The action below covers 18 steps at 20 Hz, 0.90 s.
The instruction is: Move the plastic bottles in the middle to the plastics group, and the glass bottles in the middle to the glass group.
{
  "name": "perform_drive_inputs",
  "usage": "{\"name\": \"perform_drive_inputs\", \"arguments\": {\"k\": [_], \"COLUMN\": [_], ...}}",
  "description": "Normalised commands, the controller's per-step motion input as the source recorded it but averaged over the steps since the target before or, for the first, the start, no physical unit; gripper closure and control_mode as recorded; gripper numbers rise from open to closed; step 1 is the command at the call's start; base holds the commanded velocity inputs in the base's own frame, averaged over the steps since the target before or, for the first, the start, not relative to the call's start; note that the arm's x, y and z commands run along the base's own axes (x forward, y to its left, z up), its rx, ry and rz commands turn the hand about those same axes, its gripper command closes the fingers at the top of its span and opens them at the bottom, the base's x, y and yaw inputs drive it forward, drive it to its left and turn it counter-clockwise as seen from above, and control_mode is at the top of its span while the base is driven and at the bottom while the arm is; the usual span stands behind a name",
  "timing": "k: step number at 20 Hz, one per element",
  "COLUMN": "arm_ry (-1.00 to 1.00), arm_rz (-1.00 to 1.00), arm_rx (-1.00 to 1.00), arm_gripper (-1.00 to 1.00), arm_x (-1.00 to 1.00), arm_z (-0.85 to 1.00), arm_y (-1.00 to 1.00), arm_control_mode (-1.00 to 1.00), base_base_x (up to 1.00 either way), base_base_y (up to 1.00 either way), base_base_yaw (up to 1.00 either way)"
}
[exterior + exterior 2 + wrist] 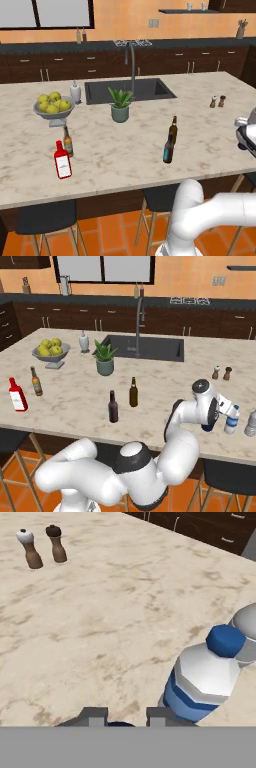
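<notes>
1. As I hang low over the right end of the counter [75, 401], my gripper [121, 717] has its fingertips [95, 715] apart with something dark blue between them; whether I'm pinching it, I can't tell.
2. That dark shape at my gripper in the right base view looks like the blue bottle [208, 425].
3. Just beside it stands a white bottle [205, 679] with blue bands and a blue cap, and a grey one [250, 423] next to that.
4. Farther off are the salt and pepper [42, 547].
5. Mid-counter, the black bottle [113, 407] and amber bottle [133, 392] stand close together.
6. Far left: the red bottle [17, 394] and small brown bottle [36, 381].
</notes>
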Motion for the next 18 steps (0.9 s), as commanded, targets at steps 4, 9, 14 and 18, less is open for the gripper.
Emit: {"name": "perform_drive_inputs", "arguments": {"k": [4, 9, 14, 18], "arm_ry": [0.00, 0.00, 0.00, 0.00], "arm_rz": [-0.02, 0.00, 0.00, 0.00], "arm_rx": [0.00, 0.00, 0.00, 0.00], "arm_gripper": [1.00, 1.00, 1.00, -1.00], "arm_x": [-0.03, 0.01, 0.00, 0.00], "arm_z": [-0.19, -0.49, -0.45, -0.35], "arm_y": [-0.11, 0.19, 0.32, 0.08], "arm_control_mode": [-1.00, -1.00, -1.00, -1.00], "base_base_x": [0.00, 0.00, 0.00, 0.00], "base_base_y": [0.00, 0.00, 0.00, 0.00], "base_base_yaw": [0.00, 0.00, 0.00, 0.00]}}
